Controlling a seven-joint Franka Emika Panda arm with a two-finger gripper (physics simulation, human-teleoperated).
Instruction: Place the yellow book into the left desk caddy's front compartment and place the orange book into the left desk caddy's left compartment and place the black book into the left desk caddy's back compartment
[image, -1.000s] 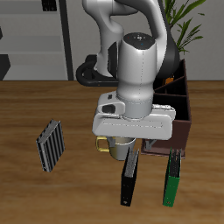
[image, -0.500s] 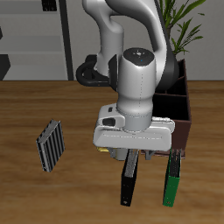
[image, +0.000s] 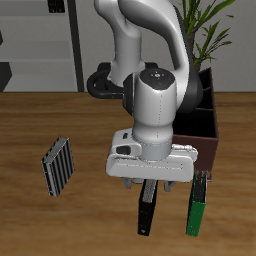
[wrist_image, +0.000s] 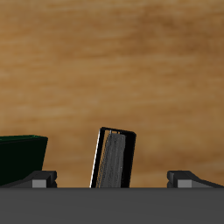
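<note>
arm over black book (image: 147, 210), green book (image: 197, 211) beside

Looks like a home office or study: wooden bench (image: 40, 120), dark desk caddy (image: 208, 122), books lying around such as the striped book (image: 58, 165), potted plant (image: 208, 22) behind, grey shelving (image: 35, 45) at the back wall.

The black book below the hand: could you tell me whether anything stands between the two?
Nothing visible does. In the wrist view only bare table and the green book's edge show around the black book, which lies between the hand's fingers. The slim green book lies beside it, apart.
</note>
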